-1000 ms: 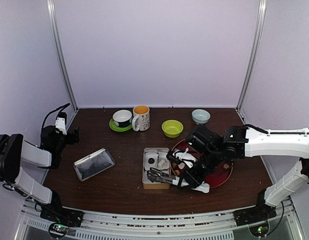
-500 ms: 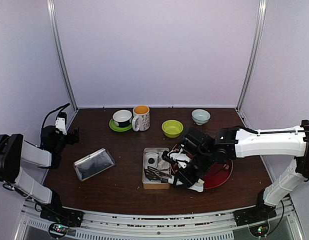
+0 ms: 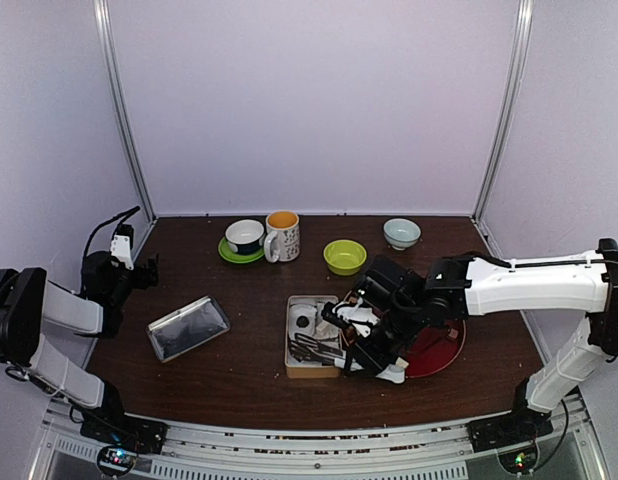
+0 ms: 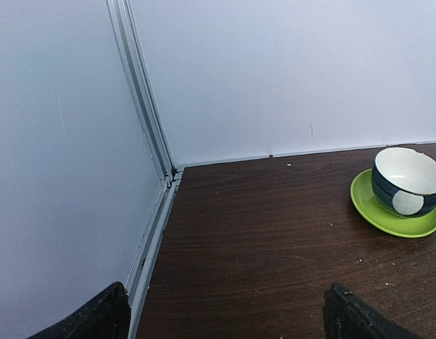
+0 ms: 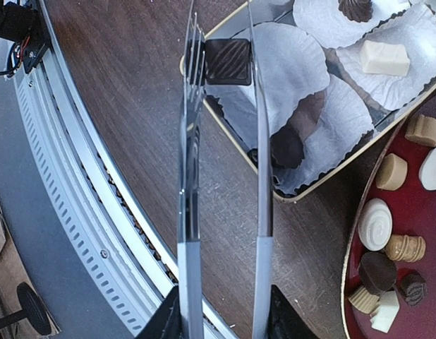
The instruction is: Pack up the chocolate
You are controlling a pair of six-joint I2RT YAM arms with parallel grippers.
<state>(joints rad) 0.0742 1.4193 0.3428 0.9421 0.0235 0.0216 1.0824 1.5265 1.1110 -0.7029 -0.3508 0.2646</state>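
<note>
R pincer (image 5: 221,314) clamped on tongs (image 5: 190,141), pinching dark chocolate square (image 5: 228,61) over box liner (image 5: 288,70) for drop-in; L pincer (image 4: 228,318) wide open, idle.

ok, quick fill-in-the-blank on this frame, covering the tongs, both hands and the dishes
1. The tongs in the right hand pinch a dark ____ chocolate.
2. The unpacked sweets lie on a ____ plate.
3. The left hand is ____ and holds nothing.
4. The dark bowl rests on a ____ saucer.
Missing words: square; red; open; green.
</note>
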